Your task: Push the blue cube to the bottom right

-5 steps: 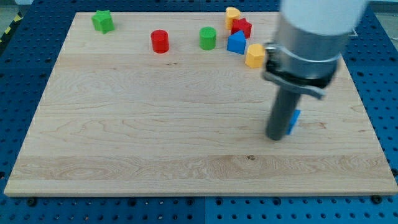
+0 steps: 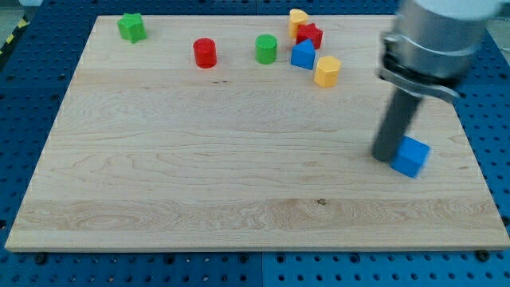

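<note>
The blue cube (image 2: 412,156) lies on the wooden board (image 2: 199,175) at the view's right, a little below mid-height. My tip (image 2: 386,155) rests on the board right against the cube's left side. The dark rod rises from there to the grey arm body at the view's top right.
Along the view's top lie a green star-shaped block (image 2: 131,27), a red cylinder (image 2: 205,53), a green cylinder (image 2: 266,49), a yellow block (image 2: 298,18), a red block (image 2: 309,35), a blue triangular block (image 2: 302,55) and a second yellow block (image 2: 327,71).
My tip and the arm moved toward the view's right and slightly up. The blue cube slid to the right and now shows fully beside the rod.
</note>
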